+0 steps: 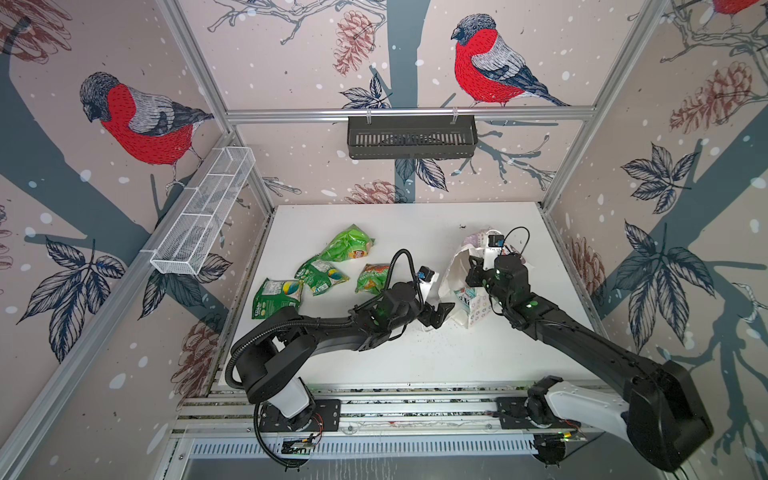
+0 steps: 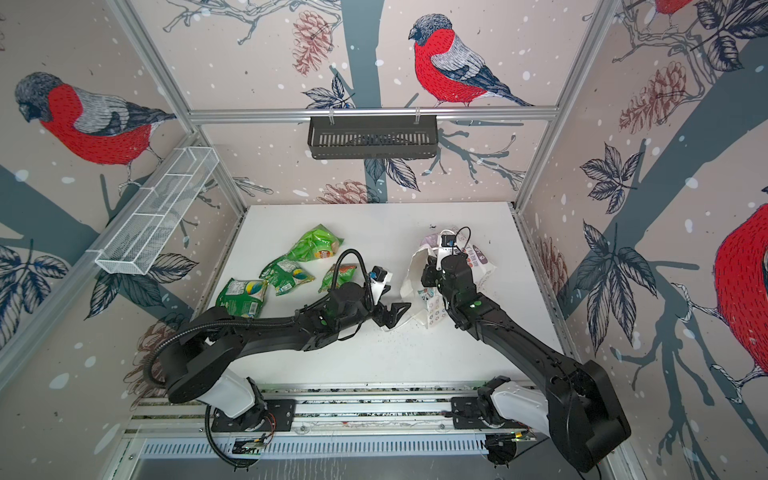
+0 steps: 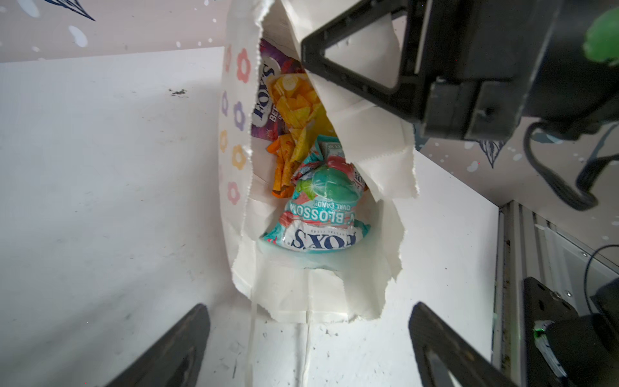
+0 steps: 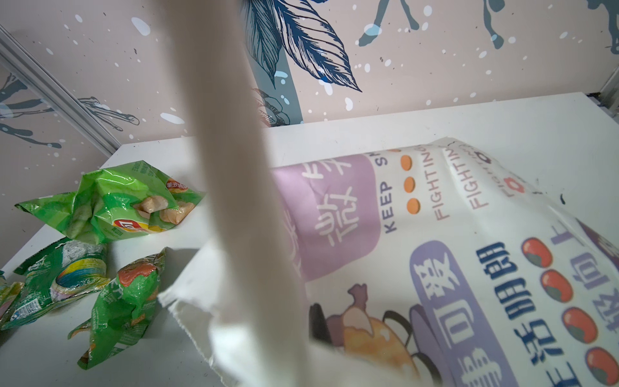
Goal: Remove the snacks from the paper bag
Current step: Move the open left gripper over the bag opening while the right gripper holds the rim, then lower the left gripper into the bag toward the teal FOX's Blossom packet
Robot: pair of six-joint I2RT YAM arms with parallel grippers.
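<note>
At about 3 o'clock on the white counter (image 1: 395, 357) lies the one paper bag (image 1: 451, 270), on its side with its torn mouth turned toward 8 o'clock. Inside it the left wrist view shows four snacks. A teal packet (image 3: 318, 207) sits nearest the mouth, with an orange packet (image 3: 281, 171) and a yellow packet (image 3: 298, 100) behind it and a purple packet (image 3: 268, 83) deepest.

Four green packets (image 1: 320, 276) lie outside the bag, loosely clustered between 9 and 11 o'clock of the counter and well apart from it.

The left claw (image 1: 440, 313) sits just outside the mouth at the bag's 8 o'clock, with its jaws spread wide and nothing between them. The right claw (image 1: 473, 268) reaches in from 4 o'clock. Its jaws are pressed together on the bag's upper paper wall, holding the mouth lifted open.

Two baskets hang on the walls: one white wire basket (image 1: 203, 216) at 10 o'clock and one black basket (image 1: 411, 137) at 12 o'clock.
</note>
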